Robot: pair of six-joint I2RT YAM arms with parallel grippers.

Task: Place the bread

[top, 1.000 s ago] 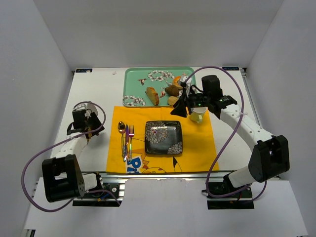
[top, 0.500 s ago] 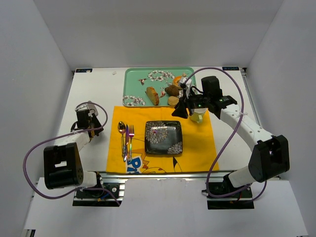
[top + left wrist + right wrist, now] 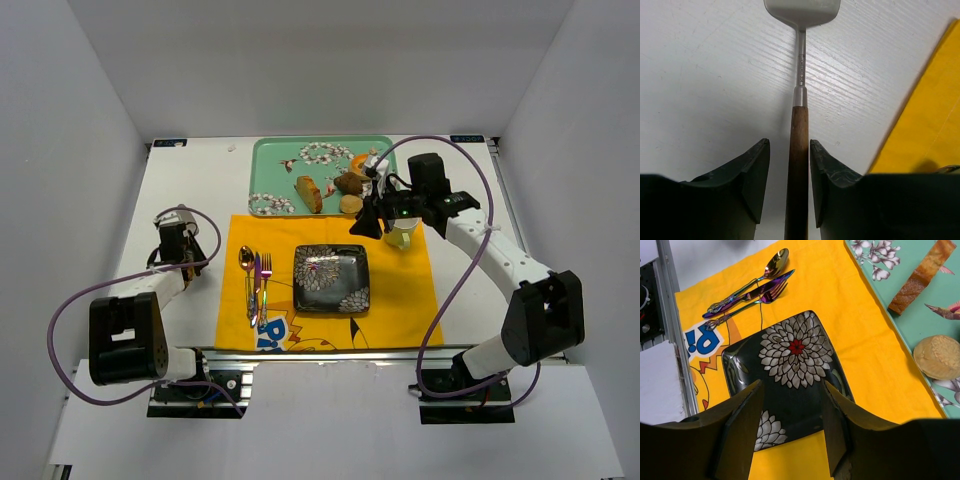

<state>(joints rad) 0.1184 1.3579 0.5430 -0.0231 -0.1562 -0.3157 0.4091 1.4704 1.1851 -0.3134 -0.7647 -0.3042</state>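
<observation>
1. Nothing placed so far, judging by the bare black plate (image 3: 740, 365).
2. Bread (image 3: 357, 161) on the teal tray (image 3: 270, 160), just left of centre, in full view.
3. Right claw (image 3: 792, 385) released, empty, above the plate.
4. Left claw (image 3: 789, 142) loosely spread astride a spatula handle (image 3: 798, 150) on the surface (image 3: 700, 75).
5. Left to do: reach, grasp, carry, set down.

Diffuse, even light fills the white enclosure in the top view, leaving the bench (image 3: 190, 190) bright with only faint, soft shadows. In the wrist views the left tool (image 3: 789, 145) and right tool (image 3: 792, 385) sit dark and soft-focused along the bottom edge. The spatula blade (image 3: 802, 10) washes out nearly white, and the glossy plate (image 3: 790, 370) carries pale reflections.
</observation>
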